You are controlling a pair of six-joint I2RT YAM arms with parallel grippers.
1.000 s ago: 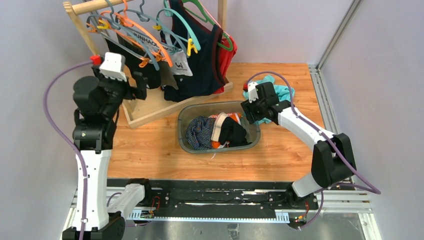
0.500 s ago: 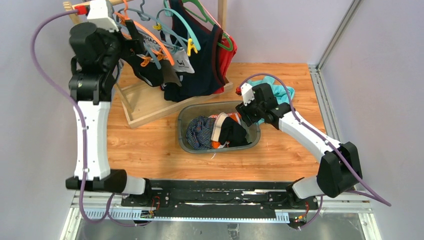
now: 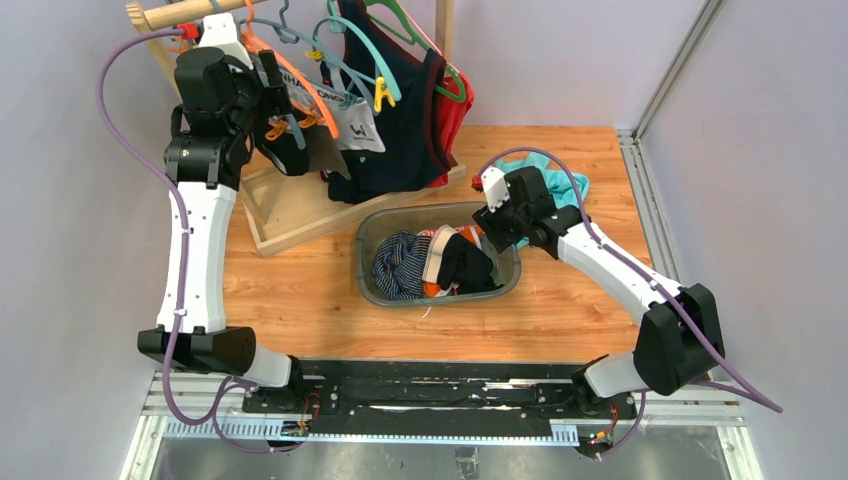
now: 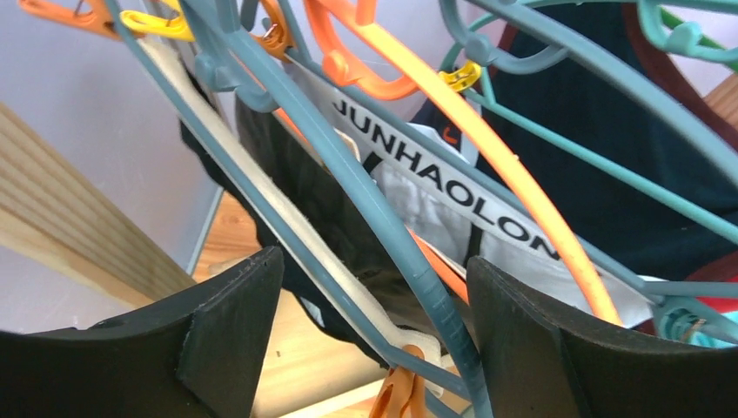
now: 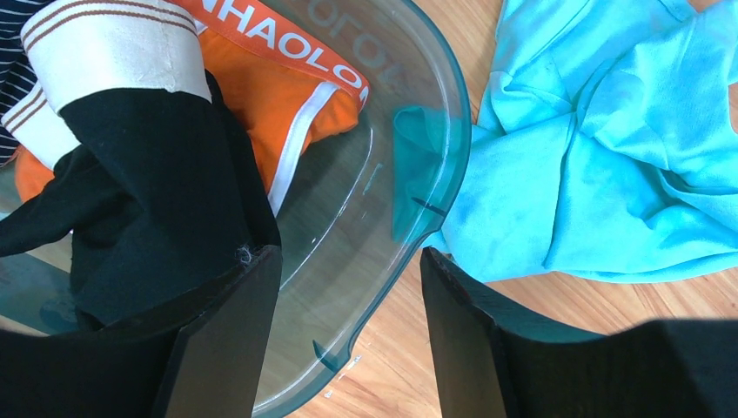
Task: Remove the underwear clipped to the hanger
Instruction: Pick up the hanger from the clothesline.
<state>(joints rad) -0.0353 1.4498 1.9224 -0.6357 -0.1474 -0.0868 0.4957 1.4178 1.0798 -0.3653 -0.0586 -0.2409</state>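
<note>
Pale walls meet behind the far left corner of the wooden counter (image 3: 300, 290), where the underwear (image 4: 435, 187) hangs clipped among crowded hangers on a rack (image 3: 290, 215). One light grey pair shows a lettered white waistband. In front of it a dark brief (image 4: 261, 205) with a beige band runs slantwise along a blue hanger (image 4: 348, 183), and an orange clip (image 4: 396, 392) bites its lower end. An orange hanger (image 4: 487, 148) crosses just behind.

Left tool (image 4: 374, 279) is spread wide, and both the hanger bar and the beige band pass between its fingers. Whether either finger touches them I cannot tell.

That is likely the main hazard. If the fingers press together here they may pinch the plastic bar with the cloth, or the bar alone. A pull could then drag the hanger off its rail, or rock the rack, rather than free the brief. With the clip on, a hard tug may also stretch the fabric. The hangers interlock, so neighbours and the navy tank top (image 3: 405, 120) might come along.

Mid-counter sits a clear basin (image 5: 452, 131) holding clothes. Right tool (image 5: 348, 287) hovers spread over its rim, gripping nothing, well apart from the rack and so no help steadying it. A teal cloth (image 5: 592, 157) lies beside the basin toward the far right corner.
</note>
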